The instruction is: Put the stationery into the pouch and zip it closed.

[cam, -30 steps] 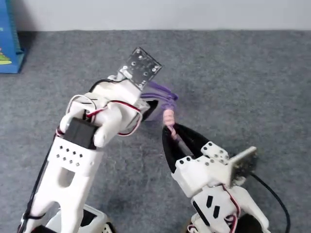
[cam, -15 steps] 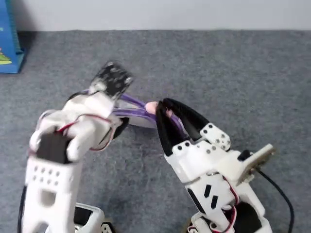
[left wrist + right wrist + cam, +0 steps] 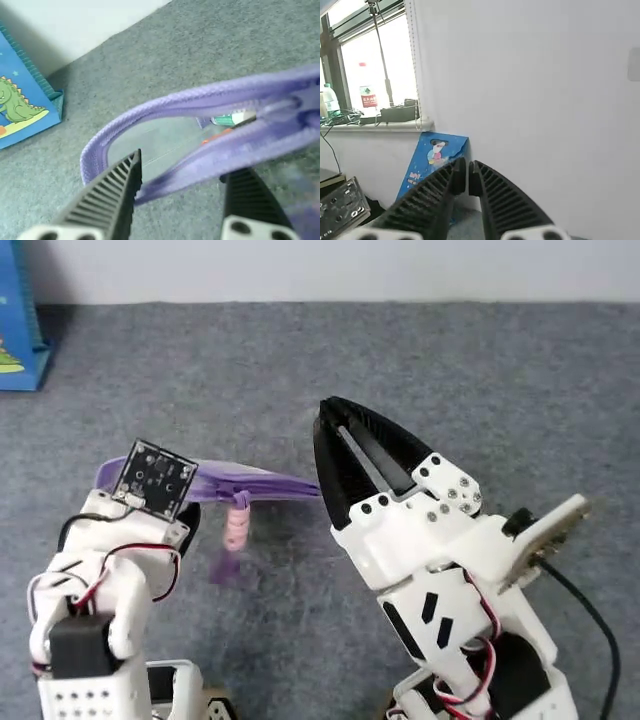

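The purple pouch [image 3: 270,483] is held up above the grey mat between the two arms. Its pink zip pull [image 3: 237,523] with a purple tassel trails off its near side, free of both grippers. In the left wrist view the pouch [image 3: 165,102] gapes open, with a green-and-white item [image 3: 231,119] and an orange one inside. My left gripper [image 3: 190,165] is holding the pouch towards its left end. My right gripper [image 3: 331,418] is raised just right of the pouch's end. Its fingertips are together, holding nothing, and aimed at the wall [image 3: 466,172].
A blue box with a dinosaur picture [image 3: 18,330] stands at the far left by the white wall, and shows again [image 3: 22,107] past the pouch. Bare grey mat [image 3: 500,390] stretches to the right and behind the arms.
The left arm drew back towards the near left and the pouch shifted left with it. The right gripper let go of the pink zip pull and lifted; the pull now trails loose.
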Controlling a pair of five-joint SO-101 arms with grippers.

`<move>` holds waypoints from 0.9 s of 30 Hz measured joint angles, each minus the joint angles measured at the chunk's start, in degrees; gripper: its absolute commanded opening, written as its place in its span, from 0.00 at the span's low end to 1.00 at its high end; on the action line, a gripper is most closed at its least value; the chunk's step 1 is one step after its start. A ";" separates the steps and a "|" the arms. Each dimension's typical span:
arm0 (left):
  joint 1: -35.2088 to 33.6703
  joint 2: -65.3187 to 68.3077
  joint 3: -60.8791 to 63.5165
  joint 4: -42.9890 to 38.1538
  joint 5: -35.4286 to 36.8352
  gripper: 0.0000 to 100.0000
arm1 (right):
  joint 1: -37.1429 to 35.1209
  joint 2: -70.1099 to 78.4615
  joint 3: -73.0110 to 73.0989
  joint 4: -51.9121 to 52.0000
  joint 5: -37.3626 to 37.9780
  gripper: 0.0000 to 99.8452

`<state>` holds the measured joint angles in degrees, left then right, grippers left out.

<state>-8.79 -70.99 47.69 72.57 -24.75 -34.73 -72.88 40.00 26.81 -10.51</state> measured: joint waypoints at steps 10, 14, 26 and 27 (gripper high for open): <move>0.97 -1.76 0.00 0.00 2.29 0.24 | -5.27 1.67 -0.09 24.79 -0.70 0.11; 1.93 -1.85 0.00 0.00 3.60 0.24 | -6.86 1.76 -0.09 32.79 -4.75 0.23; 2.11 -1.93 -0.09 0.00 4.40 0.24 | -18.37 6.42 -0.09 35.78 -5.71 0.16; 2.11 -1.93 -0.09 0.00 4.40 0.24 | -18.90 6.42 -0.09 35.78 -5.71 0.16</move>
<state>-6.68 -72.92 47.60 72.57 -20.35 -53.63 -66.46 39.91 62.59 -16.22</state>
